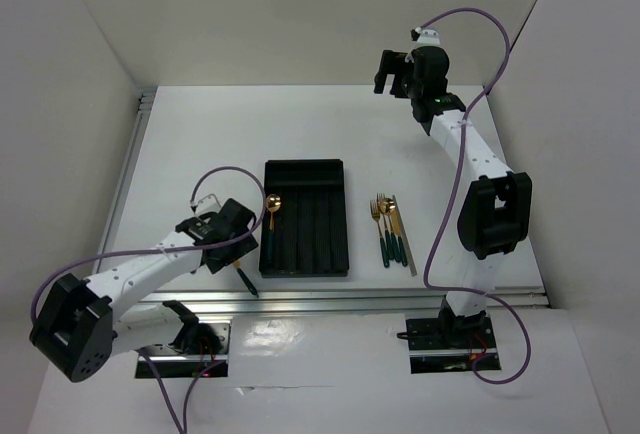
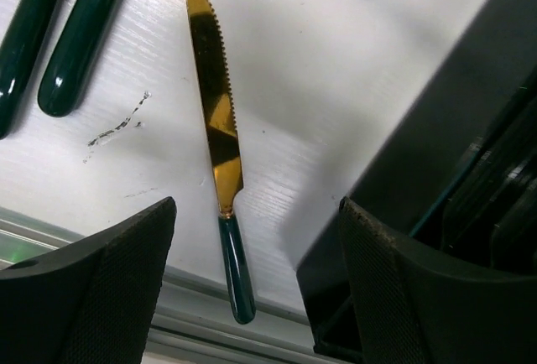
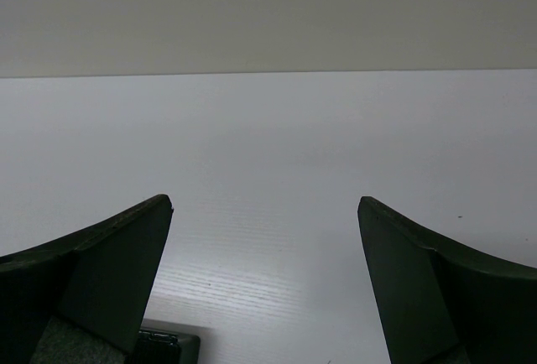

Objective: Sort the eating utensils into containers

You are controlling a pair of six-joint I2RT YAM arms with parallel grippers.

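Lying flat on the white table (image 1: 200, 134), a gold knife (image 2: 220, 121) with a green handle sits just beside the black tray (image 1: 305, 166). The left gripper (image 2: 256, 205) hangs over it, wide open and holding nothing. More eating utensils (image 1: 386, 239) lie on the tray's other side. The right gripper (image 3: 264, 200) is up high, wide open and empty.

White table (image 1: 200, 134) — black tray (image 1: 305, 168), utensils (image 1: 390, 232) beside
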